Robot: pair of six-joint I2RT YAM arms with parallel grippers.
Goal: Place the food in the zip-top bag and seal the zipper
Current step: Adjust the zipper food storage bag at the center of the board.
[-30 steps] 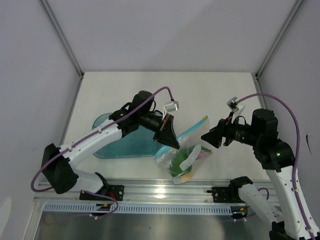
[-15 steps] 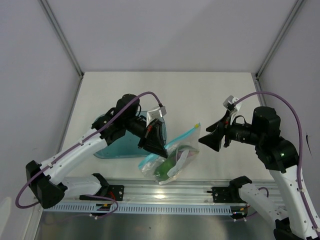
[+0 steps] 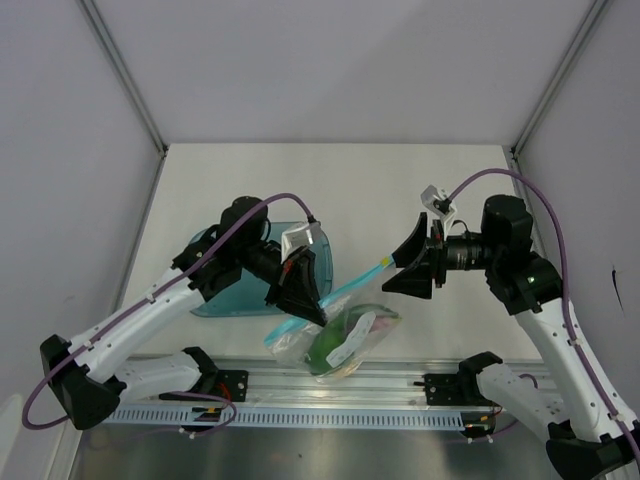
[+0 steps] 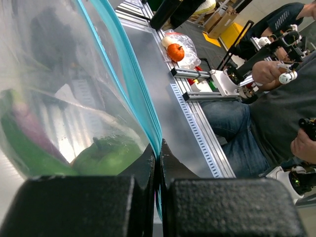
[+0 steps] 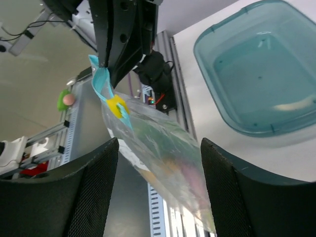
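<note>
My left gripper (image 3: 302, 303) is shut on the blue-teal zipper (image 3: 345, 290) of the clear zip-top bag (image 3: 340, 332) and holds the bag lifted over the table's near edge. In the left wrist view my fingers (image 4: 158, 150) pinch the zipper (image 4: 131, 89). The green vegetable (image 4: 106, 155) and the pink-purple piece (image 4: 27, 126) lie inside the bag. The fruit shows only as a yellowish blur (image 5: 163, 165) through the plastic. My right gripper (image 3: 400, 268) is open, just beyond the zipper's far end. In its wrist view (image 5: 159, 148) the bag (image 5: 168, 148) and a yellow slider (image 5: 117, 105) hang ahead of the spread fingers.
The translucent teal-blue tray (image 3: 215, 295) sits on the table behind my left arm and also shows in the right wrist view (image 5: 256, 74). The metal rail (image 3: 400, 385) runs along the near edge under the bag.
My left gripper has carried the bag left and toward the near edge. My right gripper has moved left to the zipper's far end and stays open.
</note>
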